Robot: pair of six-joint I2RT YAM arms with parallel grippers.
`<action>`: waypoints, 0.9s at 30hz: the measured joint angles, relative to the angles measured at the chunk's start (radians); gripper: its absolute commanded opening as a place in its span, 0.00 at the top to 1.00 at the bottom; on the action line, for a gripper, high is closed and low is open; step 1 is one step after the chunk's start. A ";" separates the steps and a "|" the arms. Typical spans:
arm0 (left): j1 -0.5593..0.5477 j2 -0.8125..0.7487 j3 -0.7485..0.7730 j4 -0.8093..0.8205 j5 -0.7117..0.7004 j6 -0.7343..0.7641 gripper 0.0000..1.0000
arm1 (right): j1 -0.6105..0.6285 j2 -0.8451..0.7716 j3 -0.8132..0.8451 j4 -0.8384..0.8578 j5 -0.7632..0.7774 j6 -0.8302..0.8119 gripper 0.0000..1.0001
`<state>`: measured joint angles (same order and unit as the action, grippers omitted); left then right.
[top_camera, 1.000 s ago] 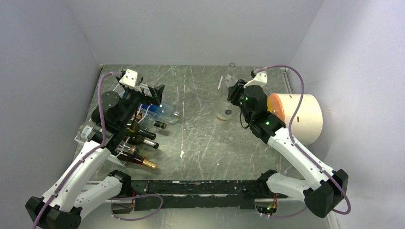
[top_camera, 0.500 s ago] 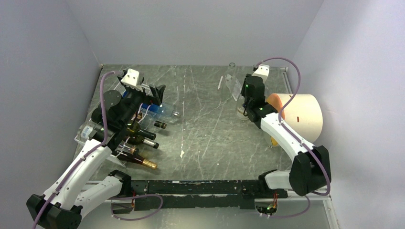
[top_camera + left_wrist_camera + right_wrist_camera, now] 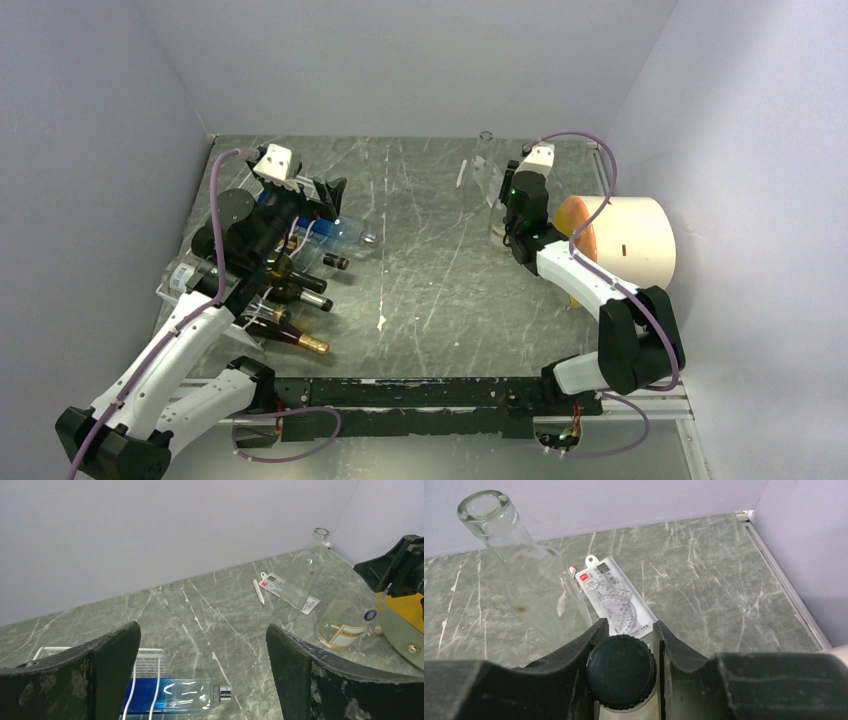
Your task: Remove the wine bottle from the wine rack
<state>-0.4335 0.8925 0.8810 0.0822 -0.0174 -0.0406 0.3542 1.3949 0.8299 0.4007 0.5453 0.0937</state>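
The white wire wine rack stands at the left with several bottles lying in it, a blue and clear one on top. My left gripper hovers open above that blue bottle, nothing between its fingers. The rack's corner shows in the left wrist view. At the back right, my right gripper is shut on the black cap of a clear wine bottle, which is well away from the rack. Beside it is the cream cylinder.
Behind the right gripper stands an empty clear glass bottle, upright beside a packaged protractor. A small white stick lies nearby. Dark bottles poke their necks out of the rack toward the table's middle. Walls close in the left, back and right.
My right gripper has carried the clear bottle to the right and back, close to the cream cylinder, with its elbow folding in. The left arm has not moved.
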 measured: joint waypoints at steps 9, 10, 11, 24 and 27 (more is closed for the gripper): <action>0.000 0.000 0.000 0.000 0.000 0.001 0.01 | -0.001 -0.034 -0.065 0.090 -0.008 0.016 0.44; 0.000 0.000 0.000 0.000 -0.001 0.001 0.01 | -0.001 -0.041 -0.062 0.090 -0.010 0.021 0.39; 0.000 0.000 0.000 0.000 -0.001 0.001 0.01 | -0.001 -0.048 -0.058 0.087 -0.014 0.024 0.30; 0.000 -0.003 0.000 0.000 0.000 0.000 0.01 | -0.002 -0.282 0.026 -0.156 -0.072 0.105 0.04; 0.000 -0.012 0.000 0.000 0.000 0.000 0.01 | 0.002 -0.339 0.053 -0.218 -0.136 0.114 0.01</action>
<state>-0.4335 0.8803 0.8810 0.0822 -0.0177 -0.0402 0.3557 1.0561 0.8833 0.1825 0.4095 0.2073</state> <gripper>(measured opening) 0.992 0.968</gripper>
